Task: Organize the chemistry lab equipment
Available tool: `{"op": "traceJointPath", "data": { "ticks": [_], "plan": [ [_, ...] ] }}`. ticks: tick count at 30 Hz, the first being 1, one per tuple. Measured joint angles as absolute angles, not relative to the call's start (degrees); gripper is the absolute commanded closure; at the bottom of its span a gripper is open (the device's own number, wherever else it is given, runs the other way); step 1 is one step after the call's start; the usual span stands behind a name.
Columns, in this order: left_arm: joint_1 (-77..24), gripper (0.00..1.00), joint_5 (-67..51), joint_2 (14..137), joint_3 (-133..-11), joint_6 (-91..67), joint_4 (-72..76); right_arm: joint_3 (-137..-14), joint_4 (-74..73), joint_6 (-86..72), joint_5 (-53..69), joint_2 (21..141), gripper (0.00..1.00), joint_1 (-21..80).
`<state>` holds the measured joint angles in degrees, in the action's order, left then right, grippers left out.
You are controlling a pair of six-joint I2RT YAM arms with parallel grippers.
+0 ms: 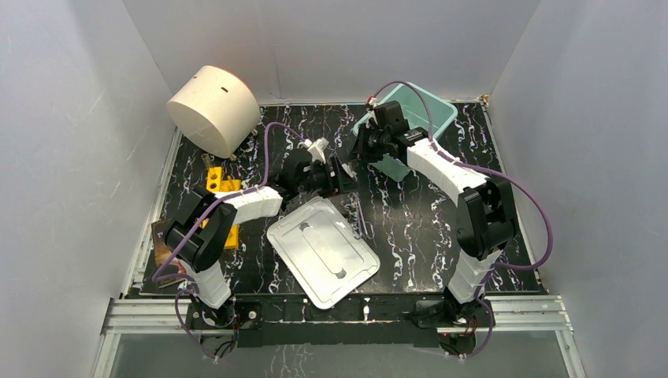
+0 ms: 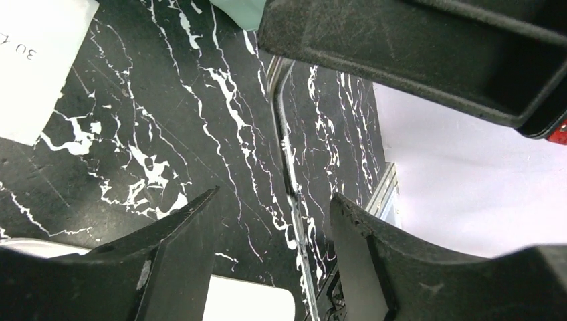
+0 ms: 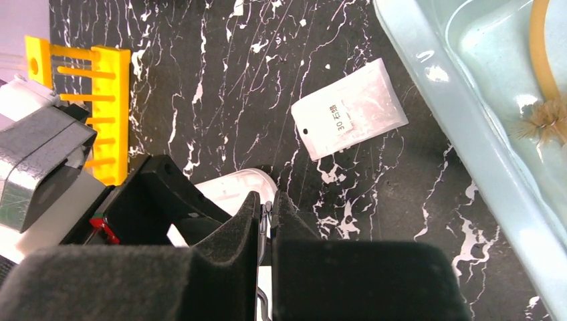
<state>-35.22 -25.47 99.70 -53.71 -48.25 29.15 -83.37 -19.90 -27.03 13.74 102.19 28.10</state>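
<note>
Over at the far left, a big off-white drum (image 1: 213, 109) lies on its side at the back corner of the black marbled counter (image 1: 417, 228). Just in front of it a yellow rack (image 1: 221, 197) lies flat, partly under the left arm.

Toward the middle, a white lid (image 1: 323, 250) lies at an angle on the near part of the counter. Beyond its far edge the two arms meet.

The left gripper (image 2: 274, 197) hangs low over the counter with its jaws released. They stand apart on either side of the thin metal tongs (image 2: 282, 137), which run between the two fingers without touching either one.

The right gripper (image 3: 266, 200) faces it from the other side, and its jaws are clenched on the far end of the tongs. In the right wrist view a sliver of metal shows pinched between the pads. From the left wrist view the tongs slope down from that grip toward the counter, so I can't tell whether their near end rests on it.

Near the right gripper a white packet (image 3: 348, 110) with a printed label lies flat on the counter, between the lid and the bin.

Further right, at the back, stands the teal bin (image 3: 428, 87), open at the top. Inside it, tan tubing (image 3: 541, 47) curves along the floor next to a brown bristly tuft (image 3: 543, 124).
</note>
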Motion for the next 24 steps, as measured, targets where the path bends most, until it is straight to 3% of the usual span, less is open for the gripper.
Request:
{"op": "traceJointPath", "data": {
  "ticks": [9,12,15,16,20,24],
  "plan": [
    [-35.38,0.81,-25.02,101.08,-58.26,-52.49,27.44,-83.48,-20.08,-31.79,13.65,102.19,1.00,28.08],
    [-35.33,1.00,-25.39,103.39,-61.34,-54.37,25.19,-83.48,-20.18,-33.04,13.23,102.19,1.00,27.83],
    [-35.27,1.00,-25.02,104.33,-62.30,-54.63,23.07,-83.48,-21.06,-33.85,12.60,102.19,1.00,27.38],
    [-35.29,1.00,-24.99,104.29,-62.35,-54.72,22.70,-83.48,-21.23,-34.13,12.51,102.21,0.95,27.40],
    [-35.38,1.00,-25.10,104.20,-62.35,-53.71,21.71,-83.50,-22.55,-34.94,12.19,102.24,0.54,27.44],
    [-35.42,1.00,-24.73,103.48,-62.43,-50.28,19.00,-83.50,-23.11,-36.21,12.75,101.54,0.35,27.20]
  ]
}}
